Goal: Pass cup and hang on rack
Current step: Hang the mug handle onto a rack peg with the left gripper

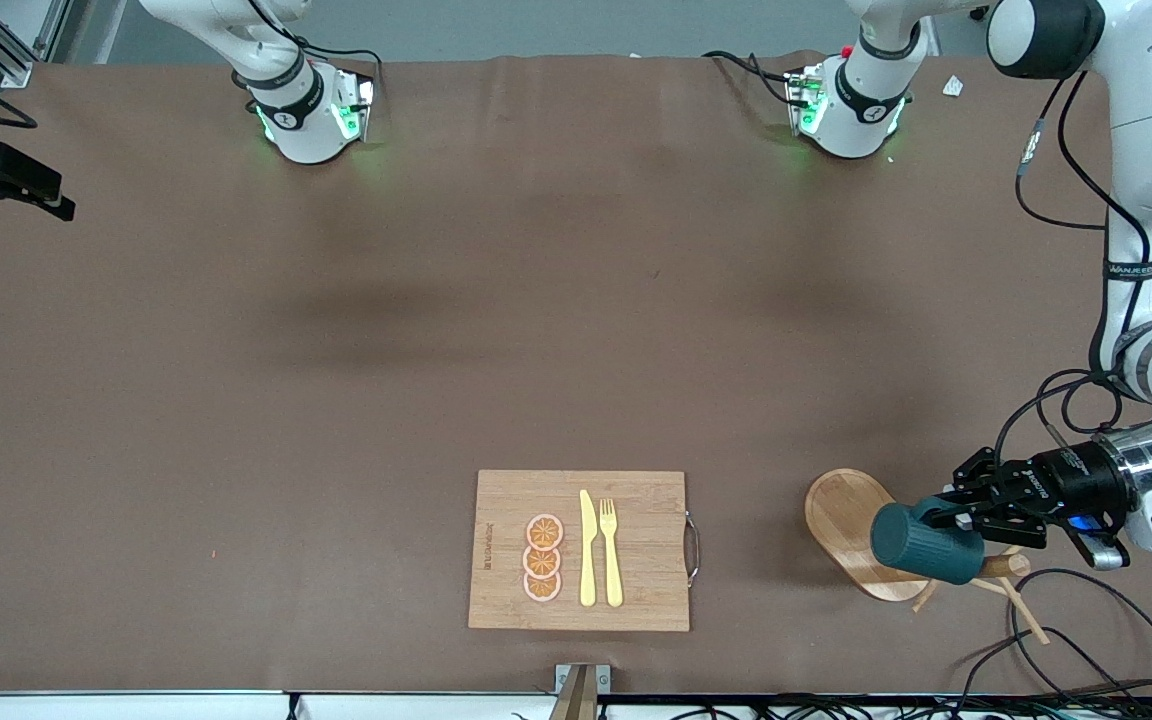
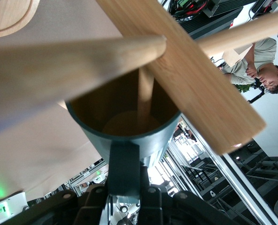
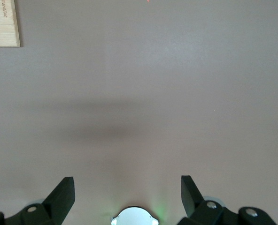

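The hanging step is in hand: the left claw pinches the teal mug by its handle, holding it sideways over the mug tree at the left arm's end of the table, a peg already poking into its mouth (not its handle). Next comes settling and release. The right claw waits, spread.

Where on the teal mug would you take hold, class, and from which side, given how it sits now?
Grip the small side handle, as the left gripper does now. The teal mug lies tipped on its side over the mug tree, a peg inside its open mouth, so the ribbed wall is crowded. Come from the handle side, away from the pegs. The right gripper waits open.
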Robot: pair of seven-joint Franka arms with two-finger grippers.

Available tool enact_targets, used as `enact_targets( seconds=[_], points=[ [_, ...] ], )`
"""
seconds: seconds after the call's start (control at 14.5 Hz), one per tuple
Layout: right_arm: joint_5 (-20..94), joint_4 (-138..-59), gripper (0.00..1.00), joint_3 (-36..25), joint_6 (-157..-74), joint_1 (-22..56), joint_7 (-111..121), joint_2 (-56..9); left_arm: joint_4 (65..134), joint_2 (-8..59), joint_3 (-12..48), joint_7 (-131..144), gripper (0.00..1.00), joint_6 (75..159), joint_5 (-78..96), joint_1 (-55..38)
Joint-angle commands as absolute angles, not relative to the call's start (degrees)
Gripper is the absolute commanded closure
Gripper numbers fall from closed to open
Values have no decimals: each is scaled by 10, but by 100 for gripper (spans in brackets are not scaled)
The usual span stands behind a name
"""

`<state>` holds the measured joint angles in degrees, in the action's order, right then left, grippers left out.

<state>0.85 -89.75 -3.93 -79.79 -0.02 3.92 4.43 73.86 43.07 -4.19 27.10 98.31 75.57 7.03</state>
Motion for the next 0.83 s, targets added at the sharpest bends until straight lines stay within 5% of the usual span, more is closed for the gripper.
enact_targets(
  seconds=[0.0, 0.55, 0.76],
  points=[
    [14, -918, 0, -39, -802, 1, 33, 65, 730, 439, -40, 262, 99, 976, 771, 75],
    [14, -918, 0, -39, -802, 1, 33, 64, 729, 441, -40, 258, 95, 978, 771, 79],
    [14, -918, 0, -39, -802, 1, 33, 65, 729, 442, -40, 257, 74, 979, 772, 80]
  ],
)
